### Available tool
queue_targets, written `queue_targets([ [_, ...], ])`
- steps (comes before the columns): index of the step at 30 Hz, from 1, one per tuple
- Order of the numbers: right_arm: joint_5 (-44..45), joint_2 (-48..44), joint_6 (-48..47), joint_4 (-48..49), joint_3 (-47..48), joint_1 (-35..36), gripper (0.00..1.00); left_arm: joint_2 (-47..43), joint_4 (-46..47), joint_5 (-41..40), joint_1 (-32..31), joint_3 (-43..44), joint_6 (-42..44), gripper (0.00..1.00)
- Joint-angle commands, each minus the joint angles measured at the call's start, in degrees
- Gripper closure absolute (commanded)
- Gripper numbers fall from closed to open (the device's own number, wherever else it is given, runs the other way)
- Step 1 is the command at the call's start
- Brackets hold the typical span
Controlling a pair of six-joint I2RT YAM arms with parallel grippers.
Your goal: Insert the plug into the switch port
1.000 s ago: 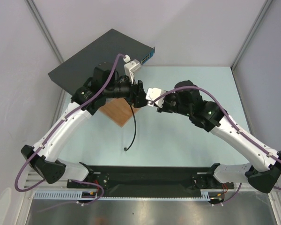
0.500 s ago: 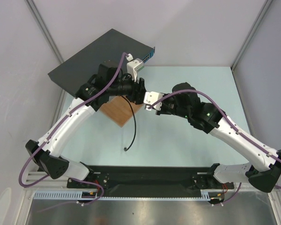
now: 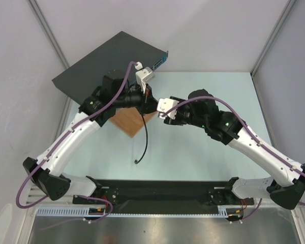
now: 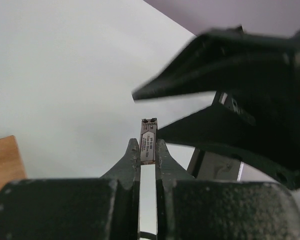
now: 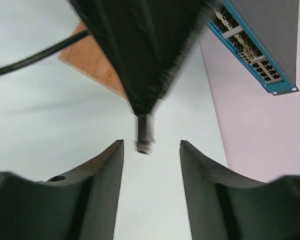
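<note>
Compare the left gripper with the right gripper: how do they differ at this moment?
1. The left gripper is shut on the plug; the right gripper is open and holds nothing.
2. In the top view the left gripper lies nearer the switch; the right gripper sits farther from it.
Shared: both are black, two-fingered, and face each other, the plug's tip standing free between the right gripper's fingers.

Left fingers (image 4: 126, 167) clamping thin labelled plug (image 4: 148, 146), dark right fingers (image 4: 225, 55) just beside, wooden board (image 4: 2, 165) corner
</note>
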Motion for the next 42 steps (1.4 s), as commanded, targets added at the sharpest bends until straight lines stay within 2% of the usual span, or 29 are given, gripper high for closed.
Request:
queue_targets([
  [1, -3.81, -2.14, 2.81, -0.71, 1.5, -3.27, 0.45, -5.08, 7.07, 2.89, 0.09, -3.69, 3.77, 1.0],
  [3, -11.0, -2.58, 6.42, -1.78, 1.77, -6.87, 0.32, -8.67, 9.72, 3.06, 0.61, -6.59, 6.4, 1.0],
  [4, -13.99, -3.02, 7.99, -2.56, 1.94, -11.41, 0.29, -9.91, 12.52, 4.55, 0.88, -9.65, 6.76, 1.0],
  [6, -24.79, -3.2, 12.2, -3.27, 2.64, -16.01, 0.24, -12.11, 14.47, 5.96, 0.88, -12.21, 11.74, 1.0],
  [8, -34.96, -3.29, 13.89, -4.94, 3.43, -20.84, 0.24, -14.84, 16.49, 7.63, 0.97, -15.03, 14.31, 1.0],
  [13, -47.39, -3.02, 10.74, -12.48, 5.37, -20.08, 0.23, -17.21, 18.07, 11.32, 0.97, -17.23, 21.87, 1.0],
  [15, -48.64, -2.76, 10.03, -14.17, 5.81, -17.72, 0.2, -18.27, 20.0, 11.94, 0.88, -18.46, 23.11, 1.0],
  [20, -49.35, -3.64, 16.27, -7.59, 5.11, -16.38, 0.21, -22.22, 26.6, 15.02, 0.62, -24.44, 25.74, 1.0],
  [25, -49.27, -3.29, 16.89, -4.6, 5.02, -15.33, 0.3, -22.84, 27.48, 16.07, 0.35, -24.62, 25.4, 1.0],
  [32, -48.56, -1.36, 20.31, 0.94, 5.28, -14.45, 0.35, -23.02, 29.94, 17.04, -0.09, -24.88, 23.38, 1.0],
  [42, -48.3, -0.3, 19.79, 2.17, 6.25, -13.48, 0.55, -23.37, 31.53, 16.78, -0.35, -25.5, 21.44, 1.0],
])
